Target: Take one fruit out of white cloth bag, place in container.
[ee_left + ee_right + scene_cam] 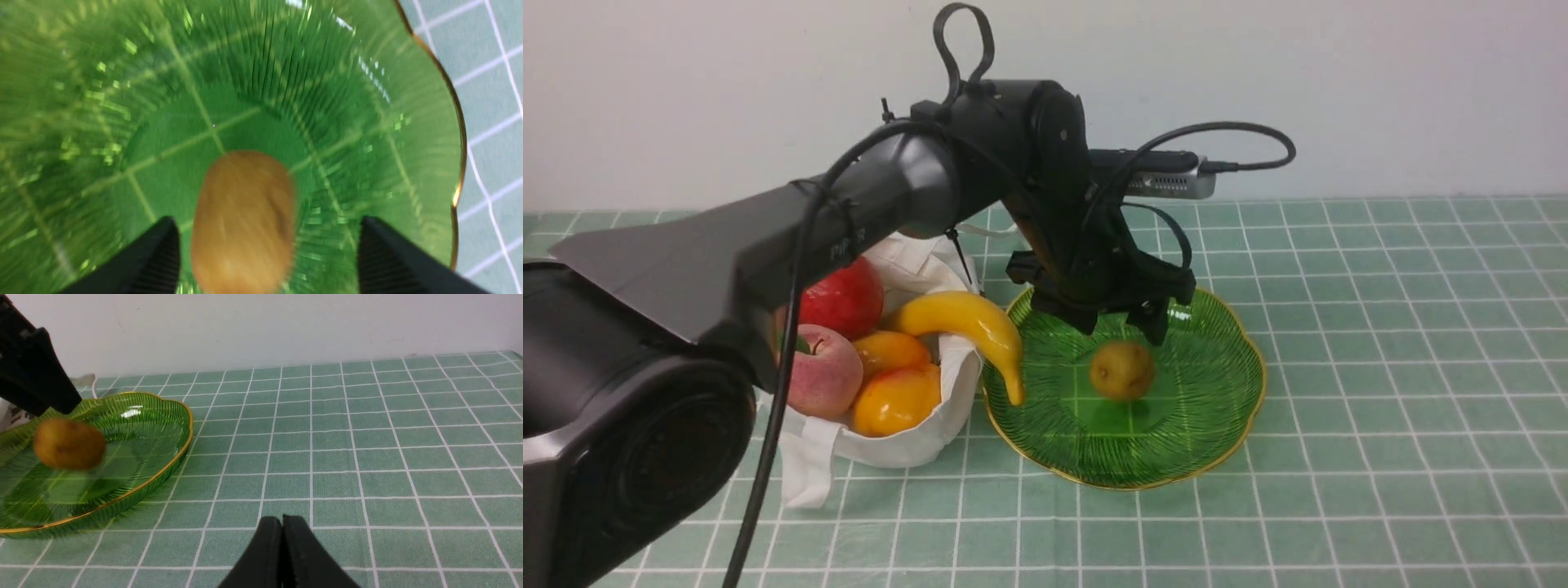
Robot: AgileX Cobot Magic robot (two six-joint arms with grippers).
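Observation:
The small olive-brown fruit [1122, 370] shows blurred over the middle of the green glass container [1217, 425], free of any finger. My left gripper [1121, 325] hangs open just above it. In the left wrist view the fruit [244, 222] lies between the spread fingers [163, 253], with a gap on both sides, above the container's ribbed floor [327, 102]. The white cloth bag [907, 445] slumps left of the container. In the right wrist view my right gripper [282, 518] is shut and empty, low over the cloth, right of the container [155, 428] and fruit [68, 444].
A yellow banana [976, 327] leans out of the bag over the container's left rim. A red apple [845, 294], a peach [821, 371] and orange-yellow fruits [894, 400] fill the bag. A green checked tablecloth [1380, 367] covers the table; a white wall stands behind.

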